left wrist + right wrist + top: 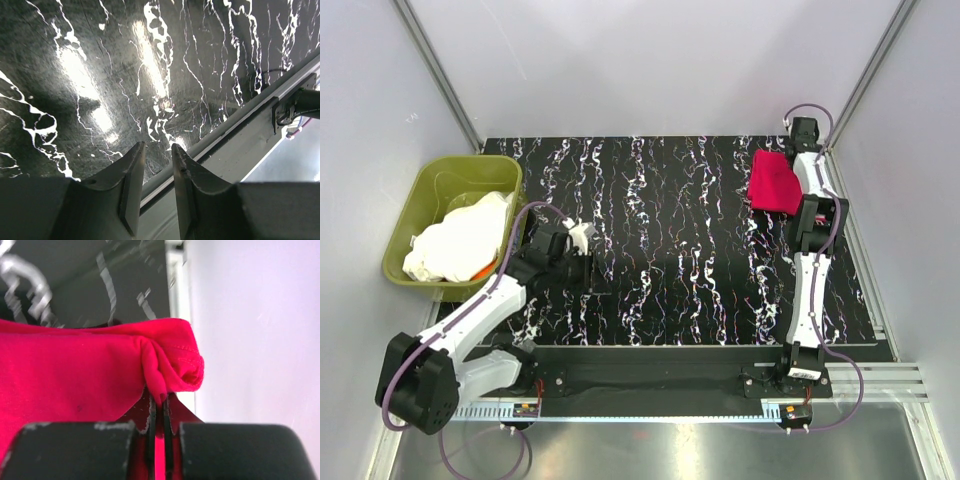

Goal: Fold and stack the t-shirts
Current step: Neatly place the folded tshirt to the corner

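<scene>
Left wrist view: the left jaws stand slightly apart, empty, over the marbled counter. Farther back at the left, white shirts lie heaped in a green tub. At the far right corner, the right jaws pinch the red shirt.

No legible text or markings

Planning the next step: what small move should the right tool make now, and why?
Probably open and release: the right tool is pinched shut on an edge of the red shirt, which looks folded at the far right of the table. White shirts lie in the tub; the left tool holds nothing.
</scene>
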`<state>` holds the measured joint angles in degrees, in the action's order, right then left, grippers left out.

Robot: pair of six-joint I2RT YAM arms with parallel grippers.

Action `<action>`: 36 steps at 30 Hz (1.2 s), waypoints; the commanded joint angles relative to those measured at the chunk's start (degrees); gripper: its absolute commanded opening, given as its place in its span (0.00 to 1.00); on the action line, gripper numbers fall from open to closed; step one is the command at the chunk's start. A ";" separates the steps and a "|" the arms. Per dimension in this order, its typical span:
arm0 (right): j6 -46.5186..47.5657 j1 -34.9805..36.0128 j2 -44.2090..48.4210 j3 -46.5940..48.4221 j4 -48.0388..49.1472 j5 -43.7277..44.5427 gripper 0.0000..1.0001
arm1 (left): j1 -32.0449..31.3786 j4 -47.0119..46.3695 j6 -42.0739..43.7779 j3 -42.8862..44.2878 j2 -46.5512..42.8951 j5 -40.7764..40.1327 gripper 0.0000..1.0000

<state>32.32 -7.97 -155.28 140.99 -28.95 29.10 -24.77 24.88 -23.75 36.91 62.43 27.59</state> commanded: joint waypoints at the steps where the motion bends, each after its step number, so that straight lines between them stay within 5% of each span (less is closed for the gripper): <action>1: 2.58 -1.26 -1.69 3.95 9.78 -1.39 0.00 | -0.63 0.34 1.34 3.00 1.28 2.11 0.32; 12: 3.20 -2.49 -5.12 3.24 23.41 -7.04 0.00 | -0.63 0.08 0.19 2.91 3.75 0.44 0.29; 36: -7.09 -4.95 -9.77 8.86 32.99 -15.22 0.00 | -0.71 -1.07 -2.00 1.59 3.83 -0.79 0.27</action>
<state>26.76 -12.86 -164.35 146.71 -1.13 15.86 -25.30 25.91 -25.10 37.67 66.24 27.07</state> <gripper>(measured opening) 0.035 0.269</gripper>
